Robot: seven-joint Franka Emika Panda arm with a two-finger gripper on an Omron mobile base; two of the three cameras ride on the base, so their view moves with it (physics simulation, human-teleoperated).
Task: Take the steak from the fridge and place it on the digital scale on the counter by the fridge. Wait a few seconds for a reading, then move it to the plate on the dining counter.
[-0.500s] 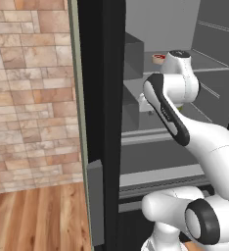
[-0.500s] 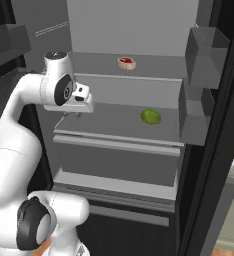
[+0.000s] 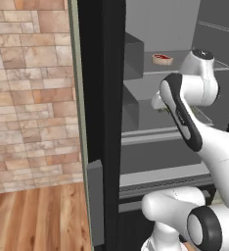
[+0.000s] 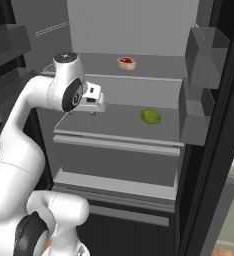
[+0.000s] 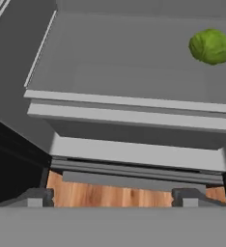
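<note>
Steak [image 4: 126,63] lay alone on the upper shelf [image 4: 154,67] of the open fridge [image 4: 209,150], well back from the edge. Tool [image 4: 92,106] hung one level down, over the front left of the middle shelf [image 4: 114,125], fingertips [image 5: 37,197] spread apart and holding nothing. Green fruit [image 4: 150,117] sat on that middle shelf, off to the right. Risk judged: rising toward the meat, the hand could catch the upper shelf's front lip, or reach in at the wrong level and close on the fruit.

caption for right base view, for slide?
White arm's pincer beside the grey middle shelf; round red steak above, green round fruit right.
</note>
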